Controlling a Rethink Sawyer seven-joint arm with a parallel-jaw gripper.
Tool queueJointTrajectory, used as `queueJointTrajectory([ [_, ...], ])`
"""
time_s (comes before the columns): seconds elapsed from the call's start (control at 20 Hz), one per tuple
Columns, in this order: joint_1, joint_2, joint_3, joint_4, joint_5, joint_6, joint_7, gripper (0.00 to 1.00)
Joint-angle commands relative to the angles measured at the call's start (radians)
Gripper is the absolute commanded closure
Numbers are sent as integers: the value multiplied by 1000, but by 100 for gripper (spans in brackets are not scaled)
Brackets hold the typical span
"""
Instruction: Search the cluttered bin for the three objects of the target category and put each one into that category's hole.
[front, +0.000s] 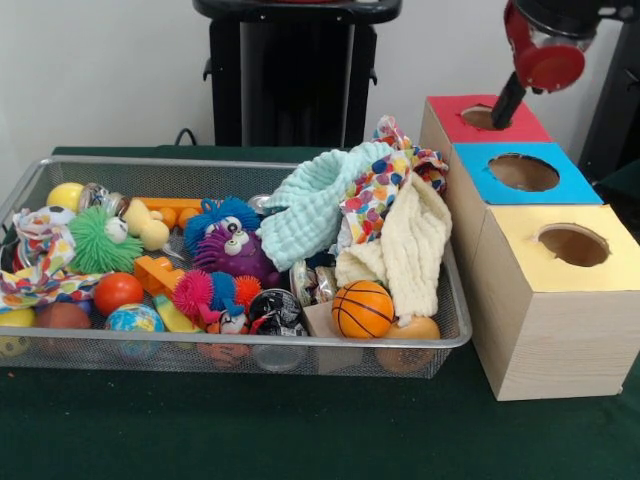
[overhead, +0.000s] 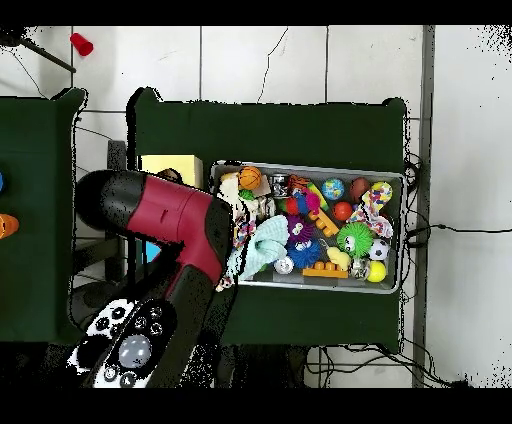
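Note:
The wire mesh bin (front: 60, 341) fills the left and middle of the front view, piled with toys and cloths; it also shows in the overhead view (overhead: 403, 232). No clear plastic bottle shows plainly in the pile; a glinting see-through item (front: 93, 195) lies by a yellow ball at the back left, and I cannot tell what it is. The red-topped box's round hole (front: 478, 117) is at the far right. My gripper (front: 507, 100) hangs over that hole with its tip at the hole's edge. Nothing shows in it. In the overhead view the arm (overhead: 170, 215) hides the gripper.
A blue-topped box (front: 560, 185) and a yellow-topped box (front: 520, 250) stand in a row in front of the red one, right beside the bin. A mint cloth (front: 310, 205), a cream cloth (front: 410, 245), spiky balls, a small basketball (front: 362, 308) and cans crowd the bin.

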Motion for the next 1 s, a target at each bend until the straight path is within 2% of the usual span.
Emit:
queueJointTrajectory([
  [0.05,-64,-50,47,27,-91,-3,-15,100],
  [0.15,-73,-48,49,37,-106,-39,-8,100],
  [0.65,-101,-73,44,56,-196,-30,13,100],
  [1.0,-112,-87,68,70,-213,-44,18,100],
])
